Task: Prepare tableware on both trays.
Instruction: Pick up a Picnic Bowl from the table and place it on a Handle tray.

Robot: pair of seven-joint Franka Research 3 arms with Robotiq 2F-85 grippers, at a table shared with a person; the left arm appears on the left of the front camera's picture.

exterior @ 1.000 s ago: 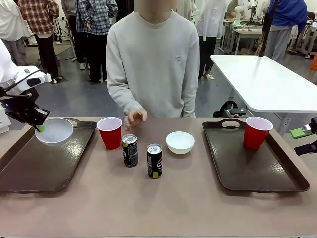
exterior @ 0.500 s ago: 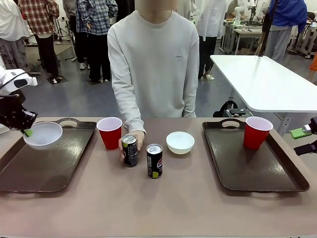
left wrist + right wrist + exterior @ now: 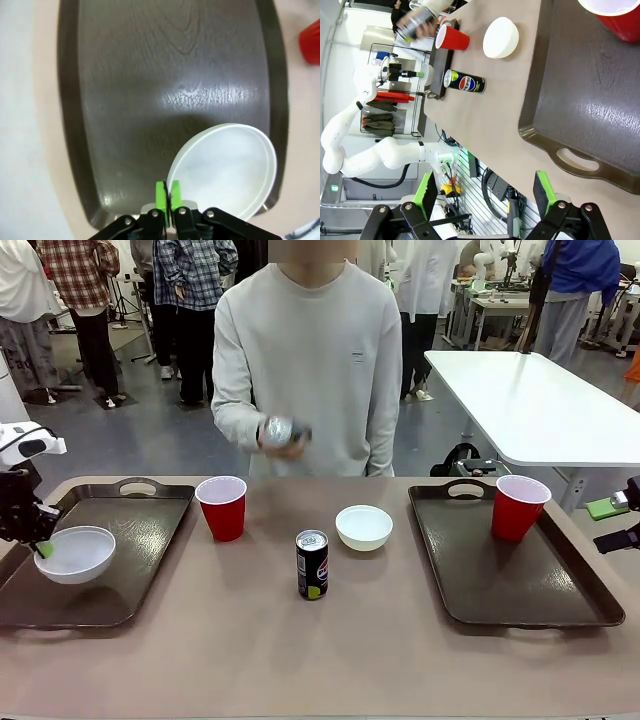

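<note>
The matte tan surface (image 3: 320, 660) runs nearest the robot, and the first thing on it is the standing can (image 3: 312, 564), a slim black cylinder with a silver top, upright near the middle and apart from everything else. To the left lies the left tray (image 3: 140, 540), dark brown and glossy with a faint wood grain, a raised rim and rounded corners. Over its near left part the left gripper (image 3: 167, 194) has its jaws clamped on the rim of the held bowl (image 3: 225, 170), smooth, round and white; whether the bowl's base rests on the tray cannot be told. To the right the matching right tray (image 3: 520, 590) has a handle slot in its far rim, and the right cup (image 3: 520, 506), red plastic with a white inside, stands in its far right corner. The right gripper (image 3: 485, 195) hangs beyond that tray's right side, jaws wide apart. Farther back, between the trays, stand the second bowl (image 3: 364, 527) and the middle cup (image 3: 222, 507), the cup just beside the left tray. Across the surface a person (image 3: 320, 360) holds the raised can (image 3: 280, 430), blurred, at chest height.
</note>
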